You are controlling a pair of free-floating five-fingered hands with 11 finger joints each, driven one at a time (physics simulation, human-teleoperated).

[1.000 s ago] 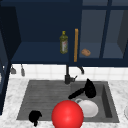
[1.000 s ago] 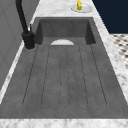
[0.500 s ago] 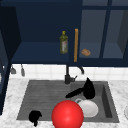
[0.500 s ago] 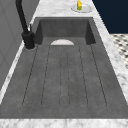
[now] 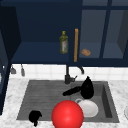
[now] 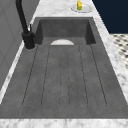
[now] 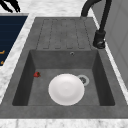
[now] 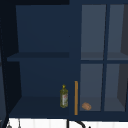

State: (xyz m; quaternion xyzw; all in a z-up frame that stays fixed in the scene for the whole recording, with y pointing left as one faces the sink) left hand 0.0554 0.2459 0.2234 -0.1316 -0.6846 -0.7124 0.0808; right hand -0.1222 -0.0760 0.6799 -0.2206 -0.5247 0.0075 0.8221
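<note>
Left hand (image 5: 35,117) hangs low at the sink's front left edge, over the drainboard (image 5: 40,96). It looks stretched out, holding nothing, though the fingers are hard to read.

Red ball (image 5: 67,114) sits large in the front view, low and centre, overlapping the plate's left rim. I cannot tell whether it rests on anything. Judged smooth and round, so likely slippery: a grip would need fingers wrapped well around its widest part.

Right hand (image 5: 86,88) hovers over the basin (image 7: 25,75), just above the plate, fingers straight and stretched left toward the tap (image 5: 67,76), touching nothing that I can make out.

Plate (image 7: 66,89) lies flat on the basin floor beside the drain (image 7: 83,79). Judged stiff, breakable, glazed and slick; lying flat, its rim is the only hold, thumb over and fingers under.

Above: bottle (image 5: 63,42) and a small brown lump (image 5: 86,52) in the cabinet.
</note>
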